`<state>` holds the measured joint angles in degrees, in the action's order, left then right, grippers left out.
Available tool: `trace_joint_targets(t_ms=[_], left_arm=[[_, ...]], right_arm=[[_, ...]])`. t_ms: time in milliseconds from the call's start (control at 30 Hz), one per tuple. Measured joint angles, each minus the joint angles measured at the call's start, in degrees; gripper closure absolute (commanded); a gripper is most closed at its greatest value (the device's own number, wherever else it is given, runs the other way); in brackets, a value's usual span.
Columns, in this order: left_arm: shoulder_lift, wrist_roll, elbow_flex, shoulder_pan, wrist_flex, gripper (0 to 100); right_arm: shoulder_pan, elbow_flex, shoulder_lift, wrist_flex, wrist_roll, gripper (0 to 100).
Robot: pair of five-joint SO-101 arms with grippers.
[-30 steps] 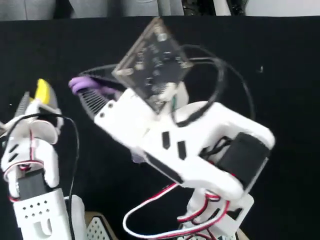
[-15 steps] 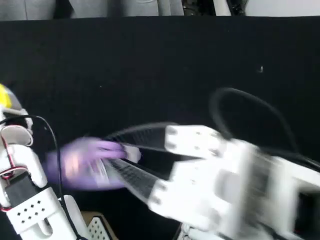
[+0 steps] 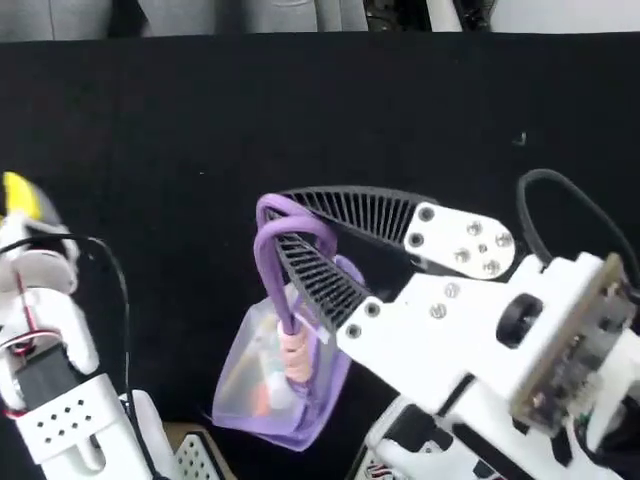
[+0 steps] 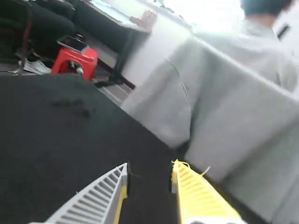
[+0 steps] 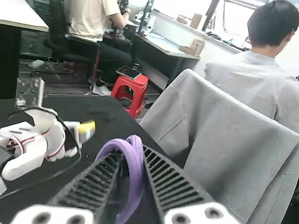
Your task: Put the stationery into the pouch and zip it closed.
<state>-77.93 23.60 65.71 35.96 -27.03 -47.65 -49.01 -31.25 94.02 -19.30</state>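
Observation:
A translucent purple pouch with stationery showing through it hangs above the black table, near the front middle. Its purple strap is caught between the black ribbed fingers of my right gripper, which is shut on it. In the right wrist view the strap loops between those fingers at my right gripper. My left gripper is at the table's left edge, open and empty, with one grey and one yellow finger. The right wrist view also catches the left arm.
A black cable arcs over the right arm's white body. The left arm's base stands at the front left corner. A grey jacket hangs on a chair beyond the table's far edge.
The right arm has swung from the far left toward the front middle and turned over, carrying the pouch by its strap. The left arm has drawn slightly to the left.

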Motion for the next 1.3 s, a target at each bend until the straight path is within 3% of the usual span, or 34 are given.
trace_joint_targets(t_ms=[200,367,600,867,1133,1300], left_arm=[[0.0,-9.4,-2.5,-8.4,-8.4,84],[0.0,-15.5,-9.8,-14.1,-20.0,84],[-0.3,-19.1,-27.7,-22.8,-41.0,84],[-5.0,-20.2,-47.2,-36.5,-63.2,84],[-25.4,-20.2,-55.3,-53.1,-72.5,84],[-26.3,-20.4,-50.5,-59.9,-73.5,84]], right_arm=[[0.4,6.7,-0.1,-4.7,0.0,98.7],[3.6,14.0,0.1,-11.4,0.0,98.7],[8.5,26.4,1.0,-23.2,0.0,98.7],[8.7,27.8,0.9,-25.3,0.0,98.7],[11.9,27.8,0.9,-25.5,0.0,98.7],[12.3,27.8,0.9,-25.5,0.0,98.7]])
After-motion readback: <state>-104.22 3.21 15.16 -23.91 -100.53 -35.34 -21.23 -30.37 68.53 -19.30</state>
